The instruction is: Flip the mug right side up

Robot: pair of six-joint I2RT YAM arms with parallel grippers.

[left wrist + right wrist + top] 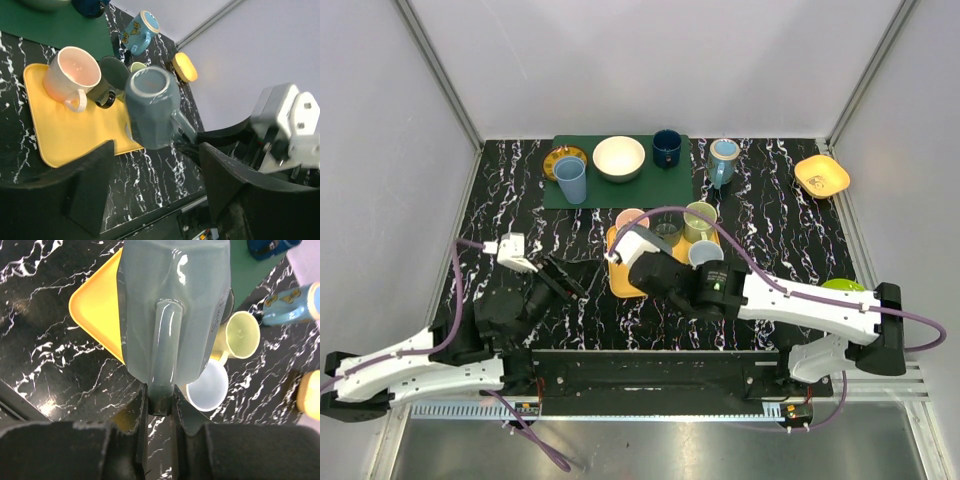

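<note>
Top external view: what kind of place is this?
Likely a robot lab test cell, not a kitchen: blank white walls on aluminium framing, a marbled black table, staged crockery on a yellow tray and green mat, and a grey mug held by the right arm.

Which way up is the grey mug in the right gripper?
Upside down, slightly tilted: the left wrist view shows the grey mug with its closed base uppermost, handle clamped by the right gripper.

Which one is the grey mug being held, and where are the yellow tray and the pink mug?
Glossy grey faceted mug (152,114): left wrist view, on its side wall.
Yellow plastic tray (75,137): left wrist view, bare floor.
Pale pink ceramic mug (74,71): left wrist view, its inside.
</note>
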